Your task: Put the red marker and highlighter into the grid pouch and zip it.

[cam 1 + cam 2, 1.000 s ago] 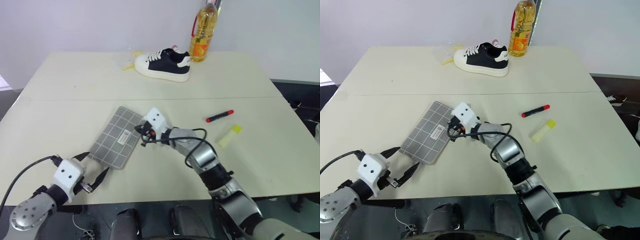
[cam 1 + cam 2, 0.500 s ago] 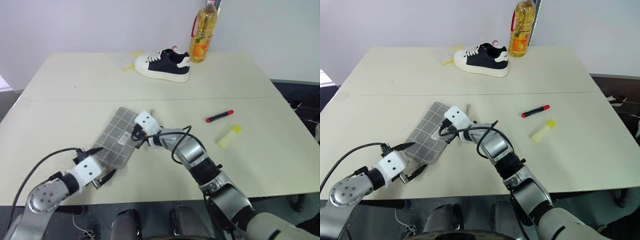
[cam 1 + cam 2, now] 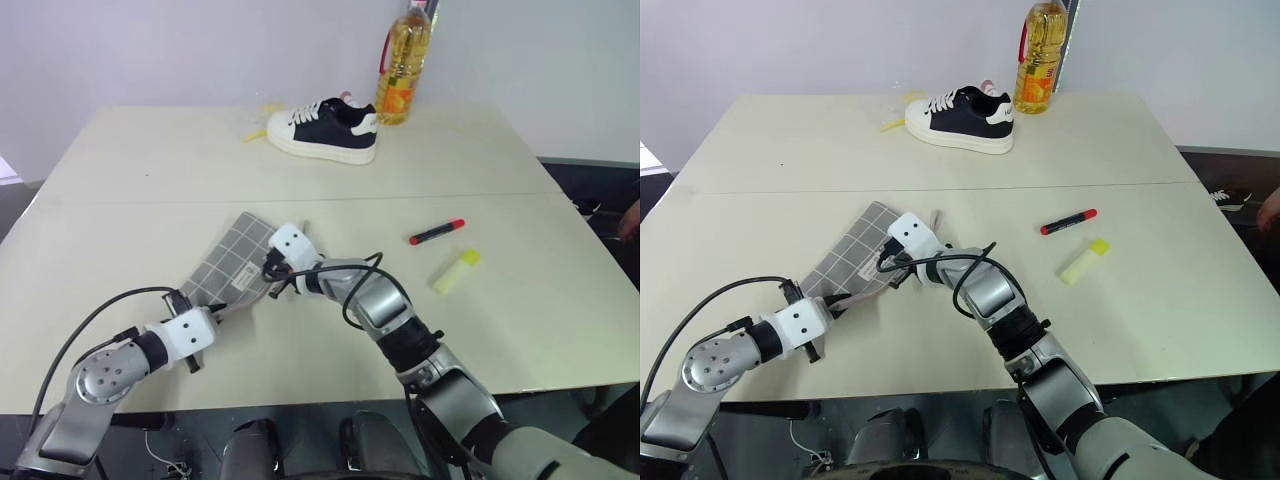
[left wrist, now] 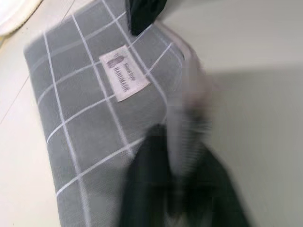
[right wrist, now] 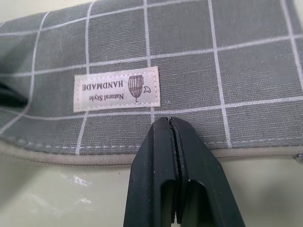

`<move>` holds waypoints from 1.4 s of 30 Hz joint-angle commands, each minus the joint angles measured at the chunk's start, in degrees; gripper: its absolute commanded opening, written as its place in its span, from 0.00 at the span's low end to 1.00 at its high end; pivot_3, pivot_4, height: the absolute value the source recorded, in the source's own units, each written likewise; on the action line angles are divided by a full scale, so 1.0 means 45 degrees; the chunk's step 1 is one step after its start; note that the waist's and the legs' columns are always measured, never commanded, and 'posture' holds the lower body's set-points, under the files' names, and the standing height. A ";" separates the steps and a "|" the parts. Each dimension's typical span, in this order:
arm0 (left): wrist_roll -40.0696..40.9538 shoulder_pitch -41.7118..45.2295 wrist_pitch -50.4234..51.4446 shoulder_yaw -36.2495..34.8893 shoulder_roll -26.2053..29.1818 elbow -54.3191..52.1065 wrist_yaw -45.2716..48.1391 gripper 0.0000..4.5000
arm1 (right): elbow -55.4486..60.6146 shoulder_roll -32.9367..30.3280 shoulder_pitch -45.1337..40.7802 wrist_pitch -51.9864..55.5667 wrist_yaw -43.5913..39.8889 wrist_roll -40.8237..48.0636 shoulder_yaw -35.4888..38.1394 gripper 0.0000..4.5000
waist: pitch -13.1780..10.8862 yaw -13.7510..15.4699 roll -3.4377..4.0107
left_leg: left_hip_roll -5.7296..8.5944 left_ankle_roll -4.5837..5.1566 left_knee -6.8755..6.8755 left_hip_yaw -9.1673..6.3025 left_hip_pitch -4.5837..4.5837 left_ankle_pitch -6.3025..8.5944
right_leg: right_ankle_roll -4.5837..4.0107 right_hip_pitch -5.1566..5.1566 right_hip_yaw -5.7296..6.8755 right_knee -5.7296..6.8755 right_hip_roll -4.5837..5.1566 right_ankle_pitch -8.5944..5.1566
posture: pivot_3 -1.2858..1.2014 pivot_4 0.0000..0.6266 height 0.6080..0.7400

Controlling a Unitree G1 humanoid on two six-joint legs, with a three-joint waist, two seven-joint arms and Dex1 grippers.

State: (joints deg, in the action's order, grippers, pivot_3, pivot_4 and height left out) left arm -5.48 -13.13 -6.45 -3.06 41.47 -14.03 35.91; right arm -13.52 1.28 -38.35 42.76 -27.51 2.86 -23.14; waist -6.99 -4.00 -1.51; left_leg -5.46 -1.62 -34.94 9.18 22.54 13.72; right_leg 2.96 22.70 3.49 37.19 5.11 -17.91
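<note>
**Inspector:** What lay nearest the desk's front edge?

**Assistant:** The left gripper [image 3: 837,301], jaws closed on the near end of the grid pouch [image 3: 225,263]. The left wrist view was blurred, yet showed the black fingers [image 4: 147,184] pinching the pouch's zipper-side edge.

**Inspector:** And the right gripper?

**Assistant:** The right gripper [image 5: 173,126] was fully closed, its tips pressed together at the pouch's zipper edge below the white label [image 5: 117,88]. Whether it pinched fabric I could not tell. Only the wrist views made the label's print legible; the head views showed a small white patch.

**Inspector:** The pens?

**Assistant:** Both were out on the desk [image 3: 520,340], right of centre and well apart from the pouch: the highlighter [image 3: 451,271] nearer, the red marker [image 3: 437,232] just beyond it.

**Inspector:** Farther back?

**Assistant:** A black-and-white shoe [image 3: 322,127] near the far edge, and an oil bottle [image 3: 404,66] behind it.
</note>
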 commanded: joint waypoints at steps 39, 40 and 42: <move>0.3016 0.0377 0.3402 0.0734 -0.2527 -0.3720 -0.0625 0.00 | 0.0736 -0.4342 -0.0124 -0.3749 -0.3390 -0.0477 0.1445 0.01 | -0.0005 0.0341 -0.0016 | -0.0051 0.0013 -0.0054 -0.0019 0.0103 -0.0002 | 0.0093 0.0008 0.0041 -0.0029 -0.0079 0.0051 | 0.52 0.24 0.80; 0.2833 0.0601 0.3479 0.0954 -0.2770 -0.3541 -0.0866 0.00 | 0.1083 -0.4410 -0.0032 -0.3600 -0.3424 -0.0584 0.1310 0.01 | -0.0004 0.0342 -0.0018 | -0.0051 0.0013 -0.0054 -0.0019 0.0103 -0.0002 | 0.0093 0.0007 0.0041 -0.0029 -0.0079 0.0051 | 0.52 0.24 0.80; 0.2408 0.0999 0.3564 0.1362 -0.3145 -0.3184 -0.1228 0.00 | 0.1695 -0.4546 0.0111 -0.3274 -0.3571 -0.0697 0.1117 0.01 | -0.0006 0.0352 -0.0015 | -0.0050 0.0013 -0.0055 -0.0019 0.0103 -0.0002 | 0.0094 0.0006 0.0041 -0.0029 -0.0078 0.0051 | 0.52 0.24 0.80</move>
State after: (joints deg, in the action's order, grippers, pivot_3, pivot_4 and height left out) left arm 7.09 -10.27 9.79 1.07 28.38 -28.38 32.12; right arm -10.95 -19.42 -37.94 27.45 -42.45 -0.18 -16.55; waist -7.01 -2.42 -1.58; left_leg -5.68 -1.56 -35.19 9.10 23.02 13.70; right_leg 3.38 22.73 3.68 37.06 4.76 -17.68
